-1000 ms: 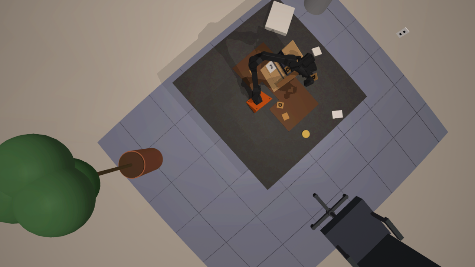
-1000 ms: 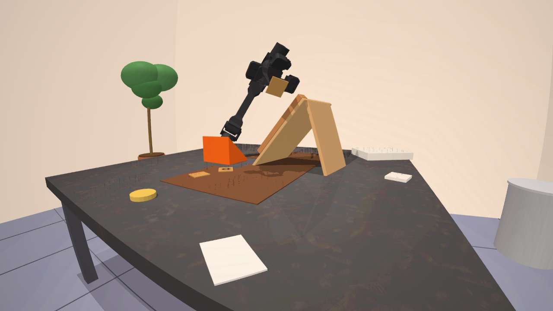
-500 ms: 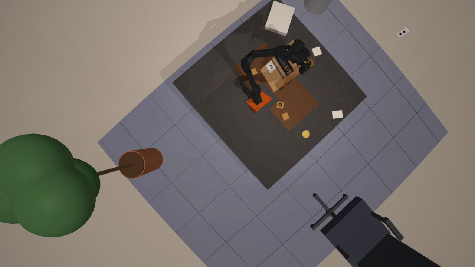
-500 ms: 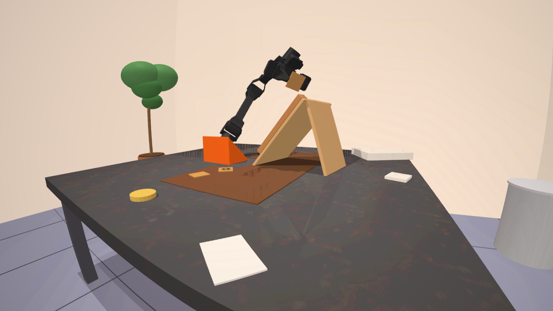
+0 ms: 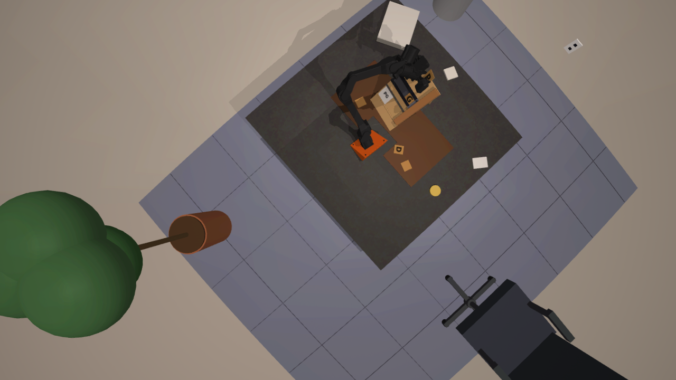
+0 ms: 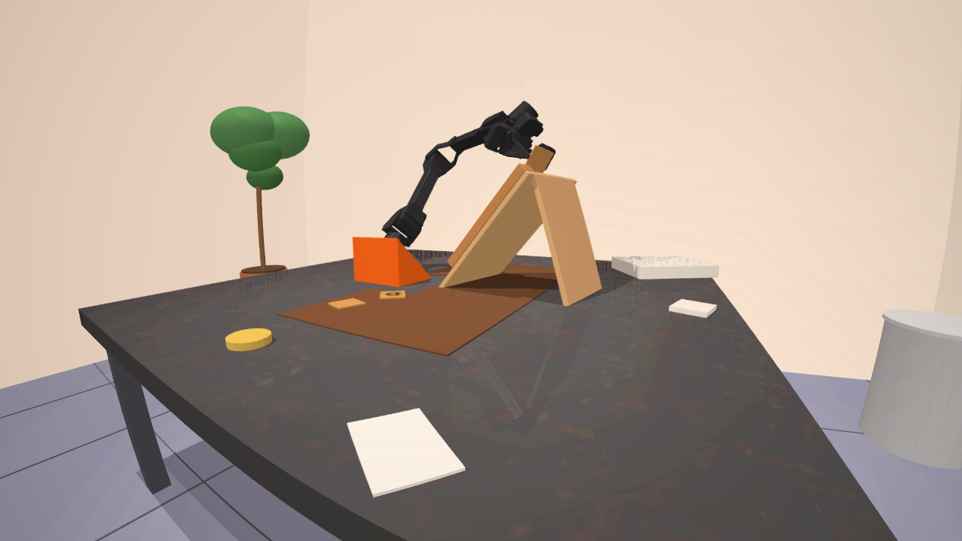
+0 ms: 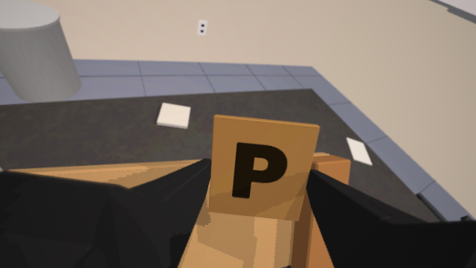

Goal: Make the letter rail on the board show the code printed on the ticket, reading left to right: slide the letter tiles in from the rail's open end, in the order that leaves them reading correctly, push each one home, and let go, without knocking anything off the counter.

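The black robot arm's jaws are clamped on a flat square wooden tile printed with a black letter P point(image 7: 263, 167), holding it by its side edges, upright, at the top of a tent-shaped tan wooden board point(image 6: 521, 222). In the top view, a dark rail point(image 5: 404, 94) runs across the board's sloping face with a tile marked G point(image 5: 409, 98) already seated in it, beside a small white ticket point(image 5: 385, 95) that seems to read PG. The step in hand looks like bringing the P to the rail's open left end. Next it needs squaring with the slot, then a smooth push sideways to the G. Three more tiles lie on the matte brown mat point(image 6: 430, 315) on the dark speckled counter point(image 6: 605, 417), one marked D point(image 5: 399, 149).
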Controlling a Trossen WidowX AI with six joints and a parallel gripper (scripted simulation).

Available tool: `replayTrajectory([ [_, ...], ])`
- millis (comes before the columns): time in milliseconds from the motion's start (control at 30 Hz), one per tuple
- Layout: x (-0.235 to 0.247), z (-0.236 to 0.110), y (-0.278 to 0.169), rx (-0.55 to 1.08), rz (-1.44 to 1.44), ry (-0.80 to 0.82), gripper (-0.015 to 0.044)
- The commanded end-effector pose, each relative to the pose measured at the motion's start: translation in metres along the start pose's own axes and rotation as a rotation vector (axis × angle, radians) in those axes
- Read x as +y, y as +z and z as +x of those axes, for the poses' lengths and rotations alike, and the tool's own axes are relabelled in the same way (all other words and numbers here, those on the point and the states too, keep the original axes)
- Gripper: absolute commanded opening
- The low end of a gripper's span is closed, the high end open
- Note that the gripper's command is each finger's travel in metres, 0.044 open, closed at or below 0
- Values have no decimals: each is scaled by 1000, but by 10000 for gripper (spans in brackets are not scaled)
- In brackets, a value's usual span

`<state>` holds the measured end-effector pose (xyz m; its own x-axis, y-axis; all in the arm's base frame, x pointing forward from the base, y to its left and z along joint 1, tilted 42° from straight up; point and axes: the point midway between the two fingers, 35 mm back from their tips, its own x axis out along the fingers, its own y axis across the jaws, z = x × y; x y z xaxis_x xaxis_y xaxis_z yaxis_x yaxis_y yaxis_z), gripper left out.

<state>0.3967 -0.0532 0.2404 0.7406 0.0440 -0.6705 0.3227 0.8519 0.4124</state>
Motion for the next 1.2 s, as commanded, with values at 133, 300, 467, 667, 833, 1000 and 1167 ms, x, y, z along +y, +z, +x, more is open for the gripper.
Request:
replayTrajectory([
  [133,46,-20,-18,12,-1,76,0],
  [300,75,-36,-33,25,-8,134,0],
  [467,100,-52,-50,44,-16,194,0],
  [667,127,-71,-71,76,-18,258,0],
  [833,147,-88,-88,107,-17,310,0],
  [1000,164,-107,-106,140,-14,361,0],
  [1167,179,-126,-124,177,-12,411,0],
])
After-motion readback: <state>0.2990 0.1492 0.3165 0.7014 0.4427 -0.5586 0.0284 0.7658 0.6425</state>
